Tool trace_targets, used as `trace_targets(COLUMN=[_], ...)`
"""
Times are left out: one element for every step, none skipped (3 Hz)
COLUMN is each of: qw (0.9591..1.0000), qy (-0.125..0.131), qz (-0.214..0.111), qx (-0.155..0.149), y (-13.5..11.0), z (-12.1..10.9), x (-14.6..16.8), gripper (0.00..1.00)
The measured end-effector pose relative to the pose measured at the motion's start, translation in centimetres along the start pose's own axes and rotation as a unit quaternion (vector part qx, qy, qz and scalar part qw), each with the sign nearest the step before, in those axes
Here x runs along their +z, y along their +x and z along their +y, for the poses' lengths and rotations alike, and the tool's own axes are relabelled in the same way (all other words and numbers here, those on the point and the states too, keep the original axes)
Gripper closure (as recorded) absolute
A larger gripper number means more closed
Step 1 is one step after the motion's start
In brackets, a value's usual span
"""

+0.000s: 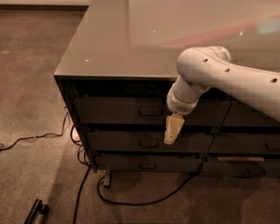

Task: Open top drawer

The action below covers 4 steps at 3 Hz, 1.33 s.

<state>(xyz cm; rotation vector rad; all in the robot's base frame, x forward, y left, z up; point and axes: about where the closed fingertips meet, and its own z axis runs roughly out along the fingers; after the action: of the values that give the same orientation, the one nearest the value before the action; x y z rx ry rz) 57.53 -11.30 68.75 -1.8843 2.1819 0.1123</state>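
Near top drawer (112, 111), gripper (170, 135) tip-down.

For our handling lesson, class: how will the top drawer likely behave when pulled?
The top drawer looks rigid and wide, so probably slides straight, not flexing. Its small central pull offers little grip; slipping seems possible. The gripper hangs beside that pull, slightly lower.
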Motion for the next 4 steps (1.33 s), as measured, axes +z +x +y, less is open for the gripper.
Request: trace_targets(qw=[0.9996, 0.9996, 0.9998, 0.9999], qy=[0.006, 0.006, 0.004, 0.003], qz=[0.009, 0.009, 0.003, -0.009], qx=[0.027, 0.027, 0.019, 0.006], y=[1.9, 1.9, 1.5, 0.6], z=[-1.1, -1.1, -0.8, -0.9], x=[0.5, 0.5, 0.8, 1.7], gripper=[0.0, 0.0, 0.0, 0.0])
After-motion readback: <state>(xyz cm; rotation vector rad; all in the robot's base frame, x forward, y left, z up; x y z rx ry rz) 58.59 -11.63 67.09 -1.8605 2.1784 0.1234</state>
